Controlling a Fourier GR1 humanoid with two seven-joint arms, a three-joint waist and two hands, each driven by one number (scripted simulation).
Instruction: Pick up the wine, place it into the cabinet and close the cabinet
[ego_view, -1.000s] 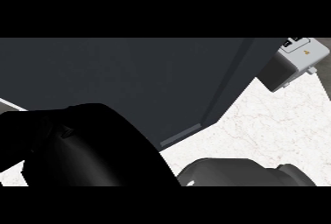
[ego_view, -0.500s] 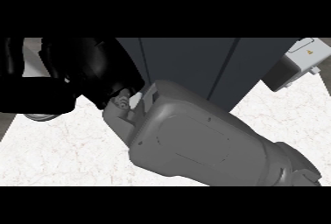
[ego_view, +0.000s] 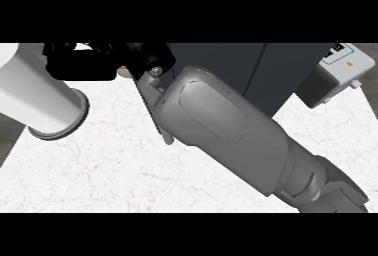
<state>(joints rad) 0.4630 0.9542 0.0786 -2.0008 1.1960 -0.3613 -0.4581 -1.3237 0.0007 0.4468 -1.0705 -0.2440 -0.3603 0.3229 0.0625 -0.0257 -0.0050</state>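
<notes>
My right forearm runs from the lower right corner up to the upper left. Its black hand lies at the picture's top edge, left of the dark cabinet, and is partly cut off there. The cabinet front shows a vertical seam between two dark panels. I see no wine bottle that I can name with certainty. A large white cylinder with a grey rim lies tilted at the left, just below the hand. My left hand does not show.
A white and grey appliance stands at the upper right beside the cabinet. The white marble counter spreads below the forearm and the cylinder.
The right forearm has swung up from the lower edge toward the upper left, and the hand has moved on to the top edge. The white cylinder now shows at the left.
</notes>
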